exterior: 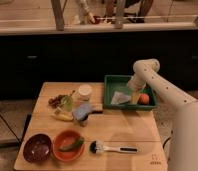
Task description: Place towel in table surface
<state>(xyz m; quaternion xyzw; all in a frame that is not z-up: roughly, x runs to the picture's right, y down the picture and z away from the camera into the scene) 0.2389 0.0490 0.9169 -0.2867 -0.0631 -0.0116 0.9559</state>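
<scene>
Now | you're seeing the gripper [134, 98] hanging inside the green tray [112, 79], at 2 o'clock on the table surface [122, 131] | towel [120, 98] lying at its 9 o'clock | grip state: cannot tell

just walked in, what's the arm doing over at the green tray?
The robot's one arm reaches down into the green rectangular tray. Its gripper sits low inside the tray, between the small pale grey-white folded towel and a round orange object. The towel lies flat in the tray, not yet on the light-brown wooden plank table surface. Whether the gripper has contact with the towel cannot be told.
</scene>
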